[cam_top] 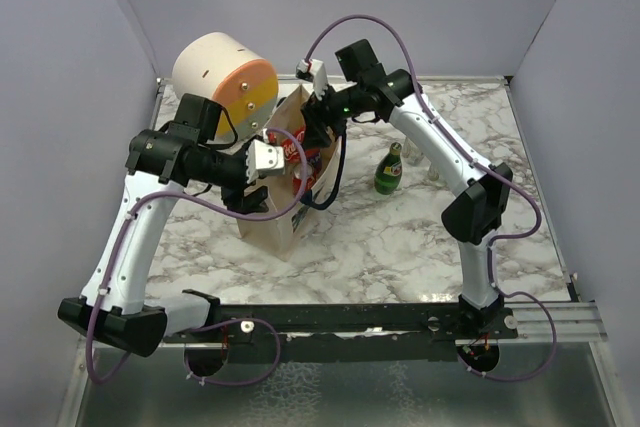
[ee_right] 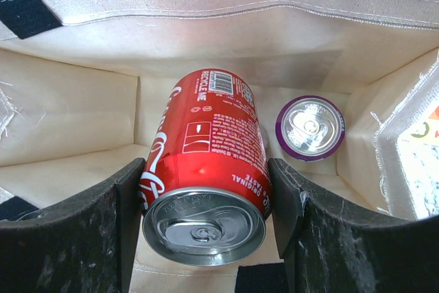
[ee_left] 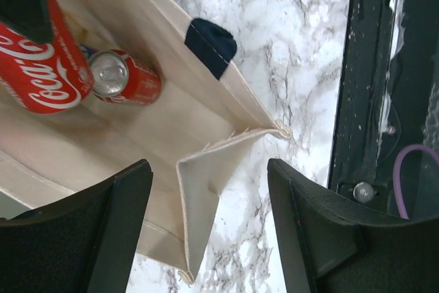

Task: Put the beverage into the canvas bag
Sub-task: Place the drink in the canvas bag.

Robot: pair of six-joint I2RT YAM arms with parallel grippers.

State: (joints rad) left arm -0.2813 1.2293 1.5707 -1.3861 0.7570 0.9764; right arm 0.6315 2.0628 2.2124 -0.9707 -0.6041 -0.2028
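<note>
Cola can (ee_right: 206, 149) held inside the canvas bag (cam_top: 268, 232)
The cola can was grasped by the right gripper (ee_right: 204, 193) within the bag, beside a second can (ee_right: 310, 127) stood upright on its floor. The left gripper (ee_left: 208, 169) was spread open astride the bag's rim. A green bottle (cam_top: 389, 169) was stood on the tabletop (cam_top: 400, 237) to the right.

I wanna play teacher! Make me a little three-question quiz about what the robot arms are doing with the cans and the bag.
1. True or false: the right gripper is shut on the red cola can.
2. Fill in: the left gripper has its jaws either side of the canvas bag rim, and they stand ____.
3. Pick one: the green bottle is A) lying inside the canvas bag, B) standing on the table, C) held by the left gripper.

Key: 1 true. 2 open. 3 B.
</note>
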